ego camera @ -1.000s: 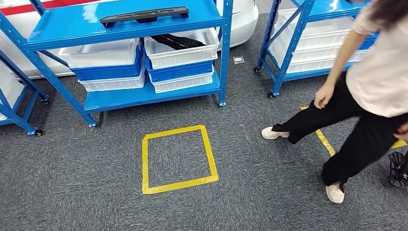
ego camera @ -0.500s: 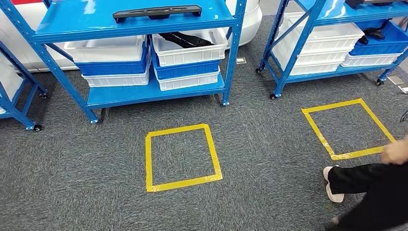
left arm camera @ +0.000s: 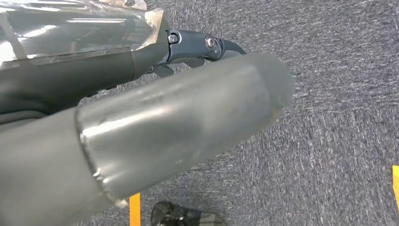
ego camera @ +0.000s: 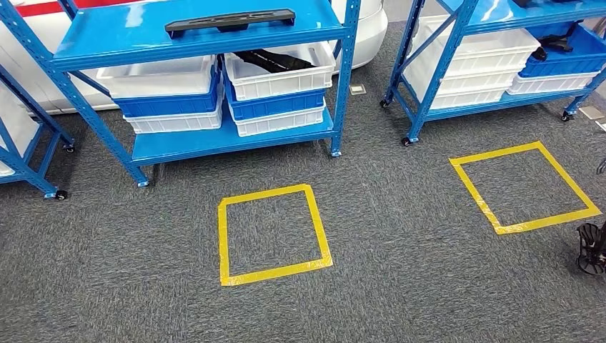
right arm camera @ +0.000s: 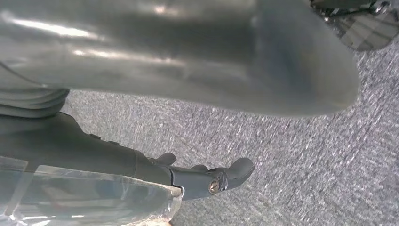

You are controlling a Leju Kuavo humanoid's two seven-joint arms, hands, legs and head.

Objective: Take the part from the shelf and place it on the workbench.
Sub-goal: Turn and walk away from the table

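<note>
Up on the top deck of the nearer blue shelf (ego camera: 93, 51) sits the long black part (ego camera: 230, 20), lying flat and lengthwise along the shelf, well clear of the white bins (ego camera: 279, 71) and blue bins (ego camera: 168, 103) stacked one level below. That's the thing to grab, and nothing is touching it yet.

Both arms hang down by the robot's sides, so the wrist views just look at grey carpet. The left hand (left arm camera: 141, 132) holds nothing, thumb out straight with the darker fingers (left arm camera: 207, 47) extended beside it, loosely open as far as I can see. Same story for the right hand (right arm camera: 188, 61): empty, thumb stretched out, fingers (right arm camera: 221, 176) roughly straight and not curled on anything.

What could go wrong from here, imo: the part is long and thin, so gripping it off-centre with one hand would probably let it tip and slide out. The shelf upright (ego camera: 344, 78) stands a clear gap away from the part's end, and an arm coming in at an angle could clip it. There's also a yellow tape square (ego camera: 274, 234) on the floor in front of the shelf; stopping short of it would likely leave the reach too long.

So, part up high and ahead, hands low and well apart from it.
</note>
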